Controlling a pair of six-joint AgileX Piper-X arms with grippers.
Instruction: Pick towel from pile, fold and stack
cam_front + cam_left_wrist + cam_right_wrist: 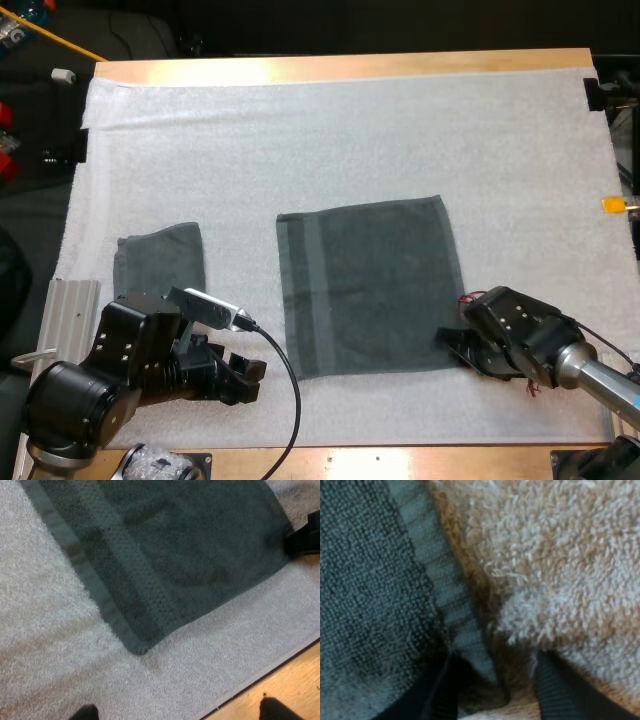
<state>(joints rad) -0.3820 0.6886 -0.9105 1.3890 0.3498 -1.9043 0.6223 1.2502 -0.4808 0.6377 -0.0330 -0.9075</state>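
Nearest me, my left gripper (245,377) hangs over the white fleecy mat (350,130), just short of the near left corner of the dark grey-green terry towel (370,285). That towel lies spread flat and square in the middle of the mat. I judge it is laid out this way so that both near corners can be taken at once and carried over for the first fold. In the left wrist view the black fingertips (85,713) stand wide apart with bare mat between them and hold nothing. The hemmed corner lies a little ahead of them, so this arm needs to advance before it can pinch.

My right gripper (455,345) is down at the towel's near right corner. In its wrist view one finger (440,690) rests over the terry and the other sits on the mat beside it. The ribbed hem runs into the gap between them. The jaws are partly open and straddle the corner. They have not yet pinched it, as far as I can judge.

Farther off to the left, well apart from the spread towel, a small folded grey-green towel (160,262) lies on the mat. I take it as the start of the stack, placed aside to leave the folding area free. Beyond it the mat runs to the far edge of the wooden table (340,68).
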